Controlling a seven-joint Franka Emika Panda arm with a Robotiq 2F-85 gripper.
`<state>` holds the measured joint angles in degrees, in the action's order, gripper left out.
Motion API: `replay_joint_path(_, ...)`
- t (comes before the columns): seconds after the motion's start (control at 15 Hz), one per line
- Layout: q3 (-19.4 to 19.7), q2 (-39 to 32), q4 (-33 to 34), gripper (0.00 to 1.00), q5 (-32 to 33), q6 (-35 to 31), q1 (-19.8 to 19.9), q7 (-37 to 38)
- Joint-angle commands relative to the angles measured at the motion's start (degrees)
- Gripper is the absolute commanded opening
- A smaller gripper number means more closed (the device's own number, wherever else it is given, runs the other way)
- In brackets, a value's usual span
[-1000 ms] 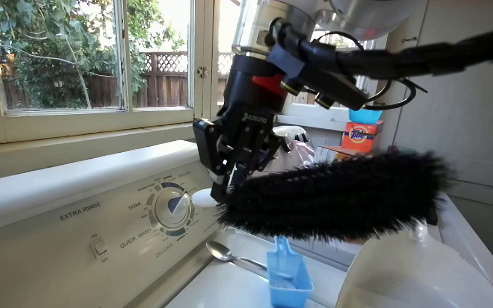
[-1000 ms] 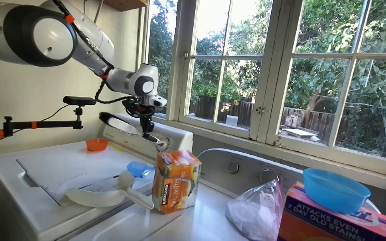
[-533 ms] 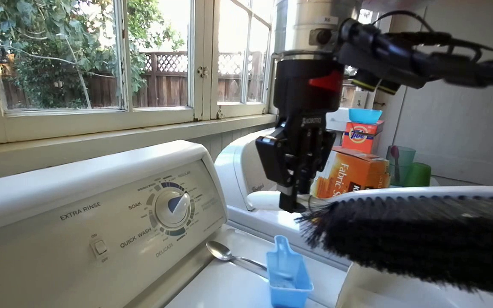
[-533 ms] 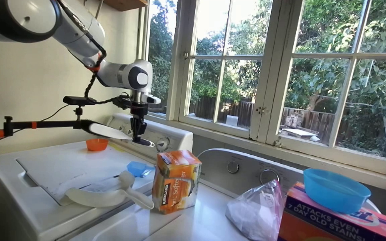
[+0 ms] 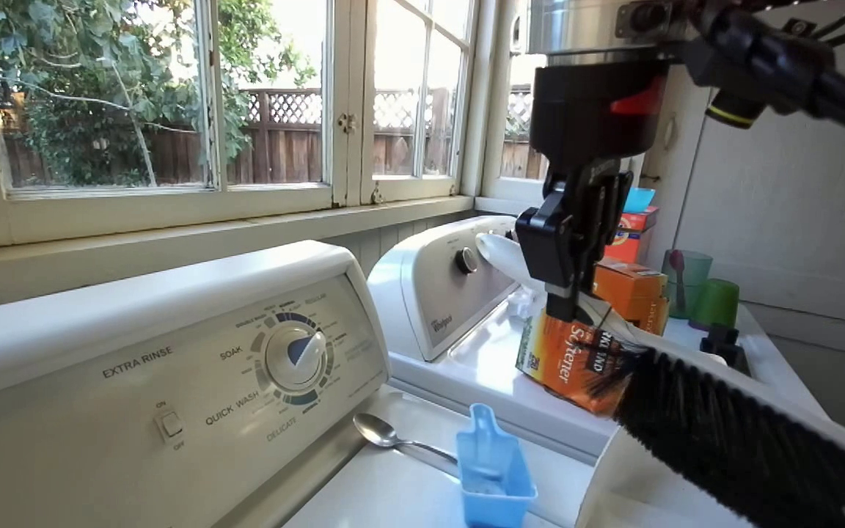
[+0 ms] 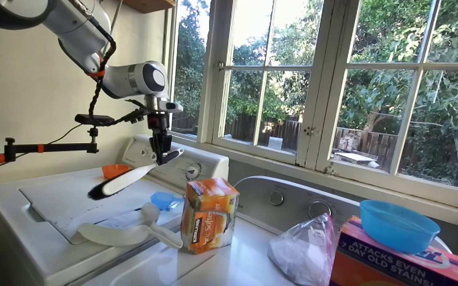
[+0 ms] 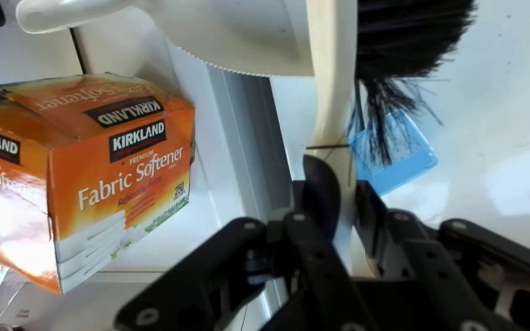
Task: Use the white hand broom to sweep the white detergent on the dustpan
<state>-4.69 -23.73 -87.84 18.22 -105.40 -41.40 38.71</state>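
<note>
White hand broom (image 6: 125, 180): tilted head-down above the washer (image 6: 62, 186)
Jaws: grasping its handle (image 5: 507, 255)
Dustpan (image 6: 113, 235): near the blue scoop (image 5: 492, 506)

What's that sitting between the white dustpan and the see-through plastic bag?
A fabric softener box. An exterior view shows it standing between the dustpan and the plastic bag; the wrist view agrees, though only part of the bag shows there.

White arm (image 6: 121, 79), black claw (image 7: 334, 193), red patch (image 5: 637, 105), twisted cable (image 6: 93, 97)
</note>
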Motion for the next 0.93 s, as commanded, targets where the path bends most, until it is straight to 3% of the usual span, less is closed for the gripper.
replay_joint_path(0.0, -2.2, 1.0, -2.2, 0.07, 4.3, 1.0, -0.1, 0.8)
replay_joint_path(0.33, -3.4, 0.9, -2.6, 0.07, 4.9, 1.3, 0.6, 0.3)
replay_joint_path(0.87, -5.4, -0.3, -0.1, 0.07, -0.5, 3.2, 1.8, -0.4)
